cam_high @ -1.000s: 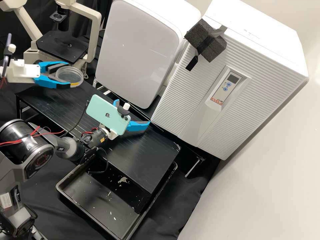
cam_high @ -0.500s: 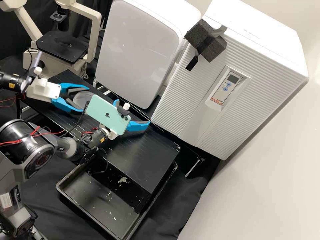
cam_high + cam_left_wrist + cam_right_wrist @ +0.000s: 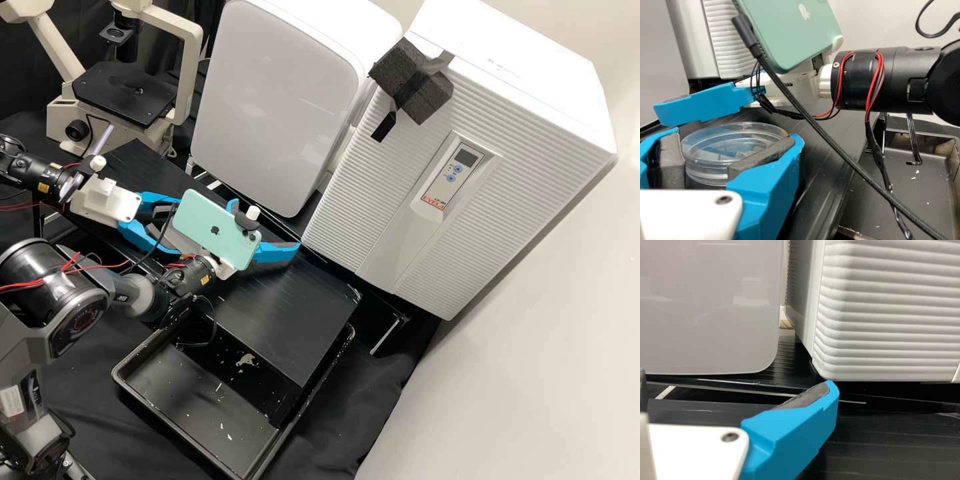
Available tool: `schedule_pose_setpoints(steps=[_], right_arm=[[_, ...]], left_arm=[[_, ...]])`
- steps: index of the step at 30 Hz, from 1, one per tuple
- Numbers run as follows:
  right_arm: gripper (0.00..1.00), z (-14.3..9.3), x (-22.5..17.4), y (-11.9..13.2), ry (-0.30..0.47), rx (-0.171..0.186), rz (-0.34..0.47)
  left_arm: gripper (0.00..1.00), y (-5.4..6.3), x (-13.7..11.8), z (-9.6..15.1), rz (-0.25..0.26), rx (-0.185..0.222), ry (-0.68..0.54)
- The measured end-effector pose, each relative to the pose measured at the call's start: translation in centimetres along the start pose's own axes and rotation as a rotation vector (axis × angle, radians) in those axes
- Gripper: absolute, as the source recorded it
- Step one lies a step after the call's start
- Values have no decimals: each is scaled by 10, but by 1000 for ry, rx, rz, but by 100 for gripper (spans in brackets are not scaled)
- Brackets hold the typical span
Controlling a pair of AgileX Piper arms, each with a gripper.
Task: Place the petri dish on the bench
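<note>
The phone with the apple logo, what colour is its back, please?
The phone has a pale mint green back, best seen in the high view.

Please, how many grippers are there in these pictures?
2. The left gripper is around the petri dish, at the bench. The right gripper is open over the bench, partly behind the phone in the high view.

off-white wall (image 3: pixel 533 347) | black cloth (image 3: pixel 353 407) | white ribbed cabinet (image 3: pixel 373 200) beside glossy-fronted white unit (image 3: pixel 280 100)
</note>
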Motion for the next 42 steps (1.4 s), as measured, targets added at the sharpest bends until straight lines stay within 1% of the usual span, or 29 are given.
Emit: schedule_pose_setpoints(steps=[4, 7, 9, 10, 14, 21, 29, 33, 35, 38, 42], right_arm=[[100, 0, 0, 0, 0, 0, 0], [100, 0, 0, 0, 0, 0, 0], [100, 0, 0, 0, 0, 0, 0], [100, 0, 0, 0, 0, 0, 0], [100, 0, 0, 0, 0, 0, 0], [100, 0, 0, 0, 0, 0, 0], [100, 0, 0, 0, 0, 0, 0], [100, 0, 0, 0, 0, 0, 0], [100, 0, 0, 0, 0, 0, 0], [100, 0, 0, 0, 0, 0, 0], [100, 0, 0, 0, 0, 0, 0]], left_arm=[[0, -2, 3, -2, 0, -16, 6], [0, -4, 4, -3, -2, -41, 12], [0, -4, 4, -4, 0, -43, 14], [100, -4, 4, -4, 0, -44, 15], [100, -4, 4, -3, 0, -47, 15], [100, -7, 7, -2, 1, -68, 22], [100, -7, 7, -2, 3, -71, 24], [100, -6, 6, -3, 13, -86, 39], [100, -7, 2, -5, 16, -82, 57], [100, -5, -12, -9, 31, -33, 94], [100, -1, -39, -17, 59, -29, 154]])
